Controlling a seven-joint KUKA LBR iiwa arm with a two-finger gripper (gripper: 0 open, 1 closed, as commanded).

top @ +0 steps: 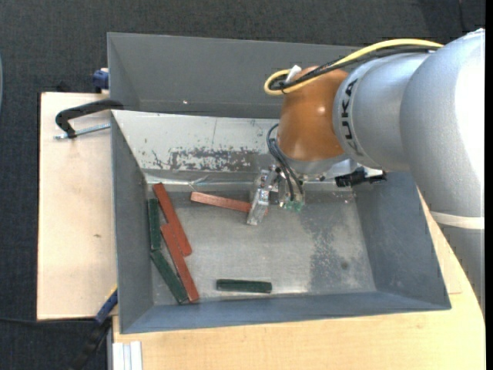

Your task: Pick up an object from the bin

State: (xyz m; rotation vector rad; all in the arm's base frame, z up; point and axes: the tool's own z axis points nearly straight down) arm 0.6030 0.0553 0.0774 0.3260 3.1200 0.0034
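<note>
Gripper (260, 203) sits low at the red bar's (219, 200) end; whether it grips, I can't tell. Nothing looks lifted yet.

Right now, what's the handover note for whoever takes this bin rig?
End effector: low in the bin, toward the back, at the right end of a reddish-brown stick. Can't tell whether it is open or shut.
Other things: red and green sticks heaped along the left side, and a lone green stick near the front.
Done: nothing seen held or lifted.
Left: grasp one stick and raise it out.
</note>
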